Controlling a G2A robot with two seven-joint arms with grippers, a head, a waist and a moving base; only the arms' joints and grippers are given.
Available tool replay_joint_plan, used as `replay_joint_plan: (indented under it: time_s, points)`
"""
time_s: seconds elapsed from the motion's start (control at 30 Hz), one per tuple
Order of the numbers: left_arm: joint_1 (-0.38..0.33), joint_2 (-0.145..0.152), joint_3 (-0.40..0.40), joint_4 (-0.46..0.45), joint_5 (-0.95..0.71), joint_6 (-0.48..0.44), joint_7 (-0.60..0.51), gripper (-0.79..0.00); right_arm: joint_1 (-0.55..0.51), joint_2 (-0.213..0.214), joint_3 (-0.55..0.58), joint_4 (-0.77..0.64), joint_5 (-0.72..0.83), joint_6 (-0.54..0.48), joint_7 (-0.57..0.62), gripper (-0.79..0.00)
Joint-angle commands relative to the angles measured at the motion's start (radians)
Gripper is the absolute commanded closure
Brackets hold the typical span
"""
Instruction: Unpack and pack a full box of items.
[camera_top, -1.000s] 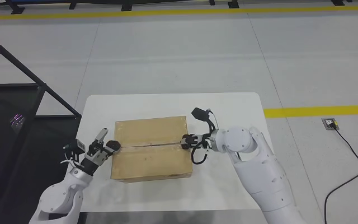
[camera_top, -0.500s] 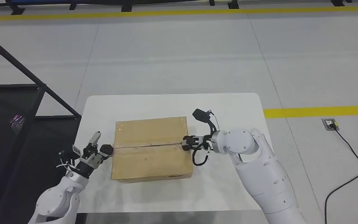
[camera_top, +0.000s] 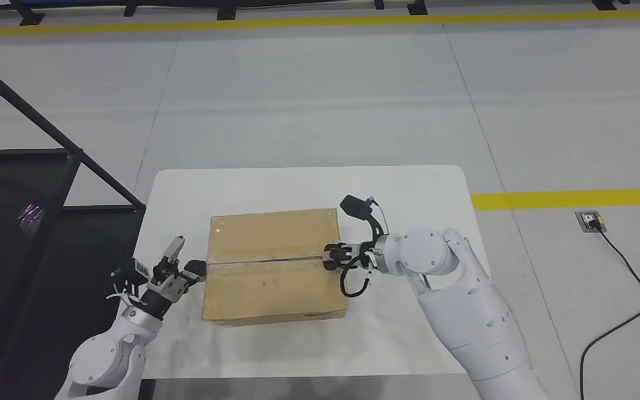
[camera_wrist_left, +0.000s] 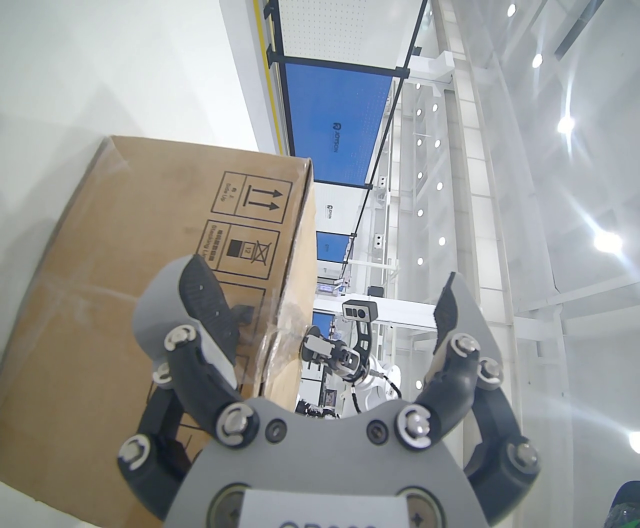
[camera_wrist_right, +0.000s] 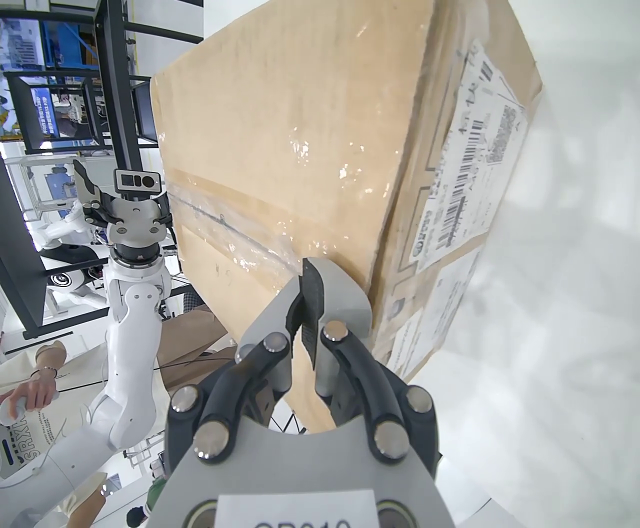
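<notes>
The cardboard box (camera_top: 275, 265) sits closed on the white surface (camera_top: 430, 200), nearer its left edge than its right. A clear tape seam (camera_top: 270, 258) runs along the middle of the box's top from end to end. The right gripper (camera_top: 333, 255) is at the seam's right end, with its fingers pressed together against the top edge of the box (whether any tape is caught between them I cannot tell). The left gripper (camera_top: 188, 257) is just beside the opposite end with its fingers spread wide. One pad (camera_wrist_left: 205, 295) is close to the end wall, though contact cannot be made out. The step in hand looks like breaking the seal so the box can be opened. To do it well, the left arm should probably brace its end of the box so it does not slide across the surface. Meanwhile the right should work along the seam line itself, low and straight, rather than digging into the cardboard or lifting the whole box.
</notes>
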Motion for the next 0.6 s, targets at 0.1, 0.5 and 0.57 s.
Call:
replay_joint_plan:
  time_s: [0.1, 0.5, 0.57]
  points:
    - [0.0, -0.002, 0.019, -0.011, 0.014, 0.0, 0.002, -0.785, 0.014, -0.001, -0.02, 0.015, 0.009, 0.002, -0.002, 0.0]
    - [0.001, -0.007, 0.058, -0.034, 0.03, 0.003, 0.002, -0.785, 0.096, -0.023, -0.111, 0.101, 0.05, -0.004, -0.015, 0.0]
    - [0.0, -0.008, 0.064, -0.038, 0.033, 0.005, 0.002, -0.785, 0.121, -0.032, -0.139, 0.128, 0.059, -0.005, -0.021, 0.0]
